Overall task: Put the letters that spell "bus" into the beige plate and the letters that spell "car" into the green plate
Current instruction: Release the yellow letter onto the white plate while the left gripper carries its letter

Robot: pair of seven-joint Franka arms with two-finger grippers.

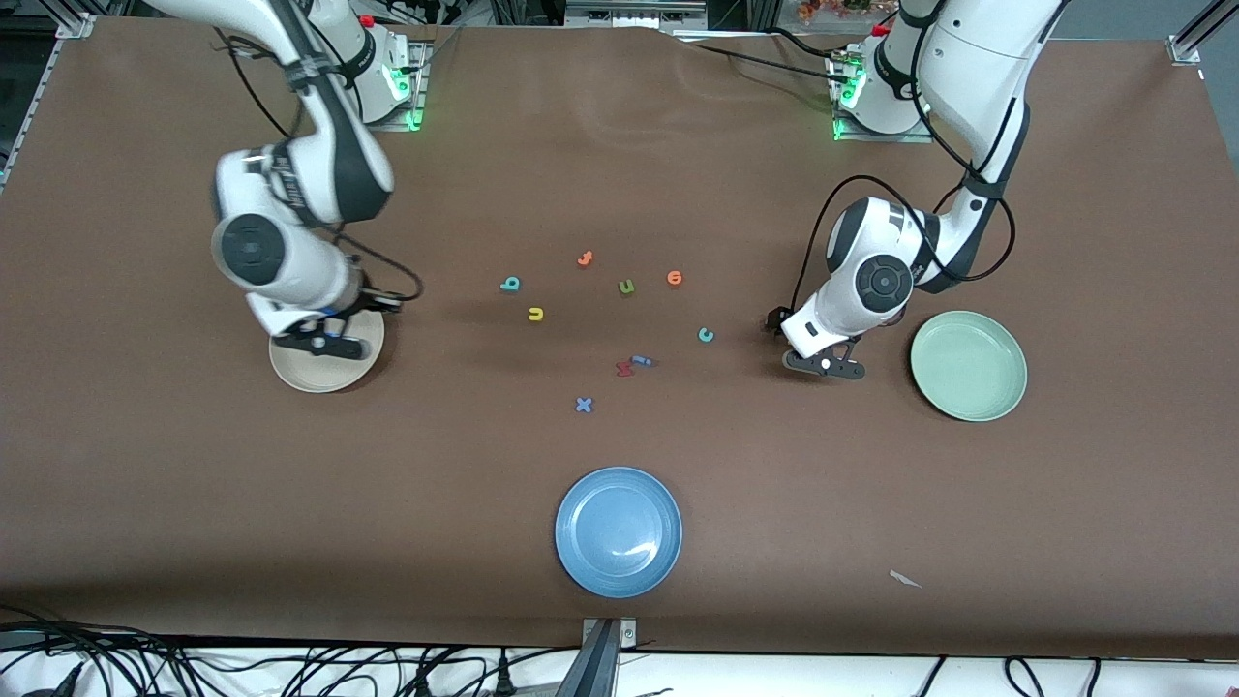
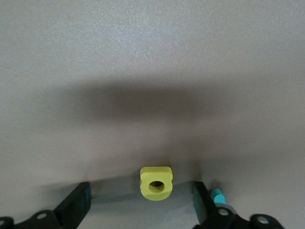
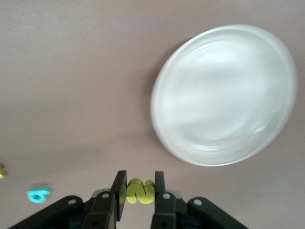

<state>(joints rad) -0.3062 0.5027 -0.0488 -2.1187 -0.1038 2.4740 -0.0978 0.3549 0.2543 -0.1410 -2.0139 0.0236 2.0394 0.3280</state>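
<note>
R gripper: jaws clamped on a small yellow foam "s" letter, held up in the air over the table next to the round shallow cream-beige plate; in front view the gripper sits over that plate's rim, at the R arm's end of the table. Plate holds no letters that I can see.

L gripper: jaws wide apart, low over the brown table mat, straddling a small yellow foam "a" letter that lies flat on the mat; black fingers stand clear of it on both sides, no contact. A bit of teal foam shows just beside one finger; can't tell which letter. In front view this gripper is next to the round pale mint-green plate, which is bare.

Mid-table loose letters: teal "b", yellow "u" just nearer the camera than it, orange letter, green u-shaped letter, orange "o", teal "c" toward the L arm's end. Nearer the camera: red letter touching a blue "i", then blue "x". Round blue plate nearest the camera, well apart from the letters.
</note>
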